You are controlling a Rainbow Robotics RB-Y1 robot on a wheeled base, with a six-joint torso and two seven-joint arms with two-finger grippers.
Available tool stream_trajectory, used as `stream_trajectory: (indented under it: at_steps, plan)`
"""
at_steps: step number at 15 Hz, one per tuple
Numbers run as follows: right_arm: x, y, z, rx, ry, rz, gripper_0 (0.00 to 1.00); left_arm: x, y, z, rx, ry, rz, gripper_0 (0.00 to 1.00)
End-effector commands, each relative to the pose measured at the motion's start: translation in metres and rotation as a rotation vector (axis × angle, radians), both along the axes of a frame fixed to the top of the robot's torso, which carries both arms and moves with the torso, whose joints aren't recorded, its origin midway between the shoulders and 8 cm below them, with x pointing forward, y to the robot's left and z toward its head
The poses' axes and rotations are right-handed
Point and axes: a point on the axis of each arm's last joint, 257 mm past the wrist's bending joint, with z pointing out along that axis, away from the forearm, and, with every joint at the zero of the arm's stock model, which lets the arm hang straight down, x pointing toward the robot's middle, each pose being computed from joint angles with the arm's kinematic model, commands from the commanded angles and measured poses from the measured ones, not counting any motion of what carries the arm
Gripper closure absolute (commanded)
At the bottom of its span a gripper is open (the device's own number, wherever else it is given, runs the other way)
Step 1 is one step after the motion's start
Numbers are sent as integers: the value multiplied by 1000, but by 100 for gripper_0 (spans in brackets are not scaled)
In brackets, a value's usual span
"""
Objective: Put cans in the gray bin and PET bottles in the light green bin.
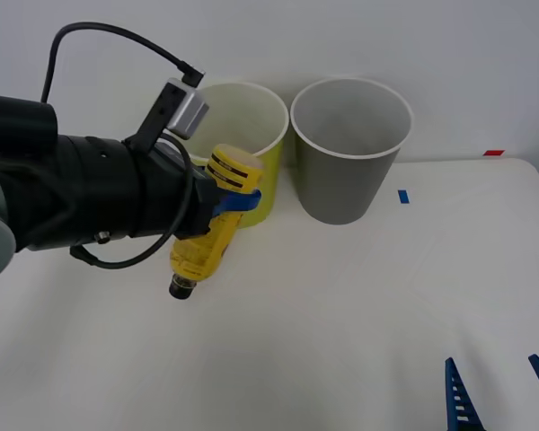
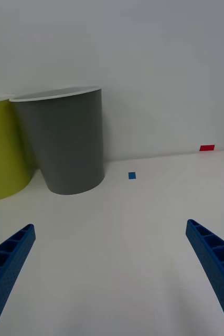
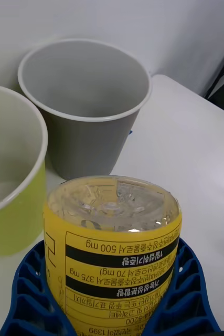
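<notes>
Blue left gripper (image 1: 229, 205) jaws pinch the PET bottle (image 1: 212, 223); right gripper (image 1: 500, 388) jaws spread wide.

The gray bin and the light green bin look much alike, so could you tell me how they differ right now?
The gray bin is gray outside, while the light green bin is yellow-green. The gray bin stands unobstructed, to the robot's right of the light green bin, which is partly hidden in the front view by the left gripper holding the PET bottle upside down. Both are upright, tapered, white-rimmed and similar in size.
</notes>
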Motion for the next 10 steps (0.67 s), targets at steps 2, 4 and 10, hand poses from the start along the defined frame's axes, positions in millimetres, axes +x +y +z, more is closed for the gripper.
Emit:
stream_trajectory:
  at_steps: [2, 4, 10]
  plan:
    - [0, 0, 0, 0, 0, 0, 0, 5, 23, 36, -41, -78, 23, 100]
    - [0, 0, 0, 0, 0, 0, 0, 9, 37, 53, -65, -114, 47, 100]
    - [0, 0, 0, 0, 0, 0, 0, 19, 69, 106, -170, -238, 117, 100]
